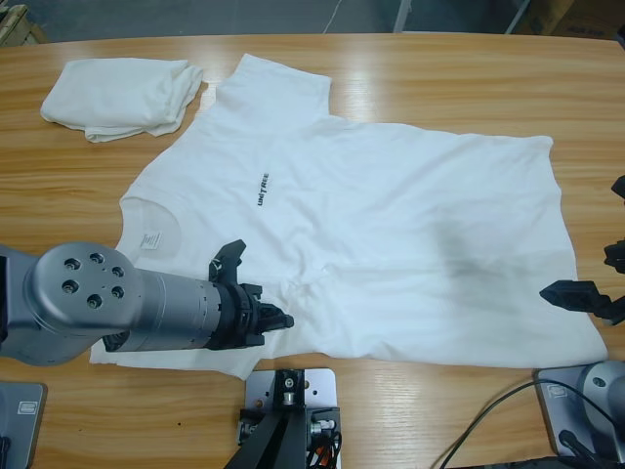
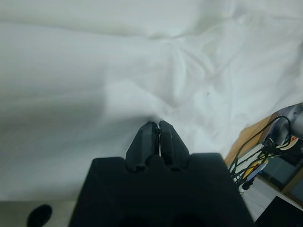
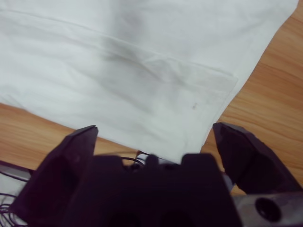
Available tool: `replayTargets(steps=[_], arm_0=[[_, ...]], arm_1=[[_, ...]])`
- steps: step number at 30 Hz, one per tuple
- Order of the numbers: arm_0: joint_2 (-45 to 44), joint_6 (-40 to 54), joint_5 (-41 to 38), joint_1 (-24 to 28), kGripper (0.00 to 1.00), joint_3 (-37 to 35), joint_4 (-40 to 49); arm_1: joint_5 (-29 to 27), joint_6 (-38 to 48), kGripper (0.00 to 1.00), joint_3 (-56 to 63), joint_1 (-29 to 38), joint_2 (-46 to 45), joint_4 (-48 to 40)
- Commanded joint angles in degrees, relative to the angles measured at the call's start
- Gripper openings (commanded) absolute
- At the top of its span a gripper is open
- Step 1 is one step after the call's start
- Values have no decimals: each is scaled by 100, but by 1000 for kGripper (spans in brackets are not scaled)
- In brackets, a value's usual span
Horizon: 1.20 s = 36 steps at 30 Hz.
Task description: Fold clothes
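The large white T-shirt lies spread flat on the wooden table, its black chest lettering and white neck label toward the left. My left gripper rests on the shirt's near armpit area. In the left wrist view the left gripper is shut, and the cloth puckers around its tips. My right gripper hovers at the shirt's right near corner. Seen from the right wrist, the right gripper is open wide over the hem corner.
A second white T-shirt lies folded at the table's far left. Black cables run near the front right edge. Bare wood shows along the front edge and at the right end.
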Motion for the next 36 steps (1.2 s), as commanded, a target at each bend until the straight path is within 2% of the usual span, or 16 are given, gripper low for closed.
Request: replayTargets(steps=[1,3,5,19,21,25,26,27,29,30,33,36], arm_0=[[-1580,543,277,307,0,-5,840],[-2086,731,420,509,0,-5,1682],[-2281,934,499,644,0,160,2139],[-1207,937,610,648,0,802,2118],[-1052,923,636,648,0,814,2124],[-933,912,645,648,0,798,2120],[-949,914,645,648,0,798,2122],[-961,921,645,648,0,797,2127],[-979,925,643,648,0,798,2127],[-980,921,636,648,0,798,2127],[-1024,921,627,648,0,795,2127],[-1070,928,627,648,0,765,2127]], arm_1=[[91,56,977,174,55,-84,-27],[86,56,977,174,55,-89,-28],[84,56,977,174,55,-86,-37],[185,56,977,192,55,-2,-9],[190,209,975,192,55,244,28],[280,919,973,271,55,1304,49],[253,1007,924,271,57,1424,23],[251,1095,757,271,55,1489,-23],[246,1184,202,262,59,1670,-76],[216,1269,9,262,78,1702,-74],[188,1270,0,260,111,1703,-2],[596,1451,0,299,194,1718,96]])
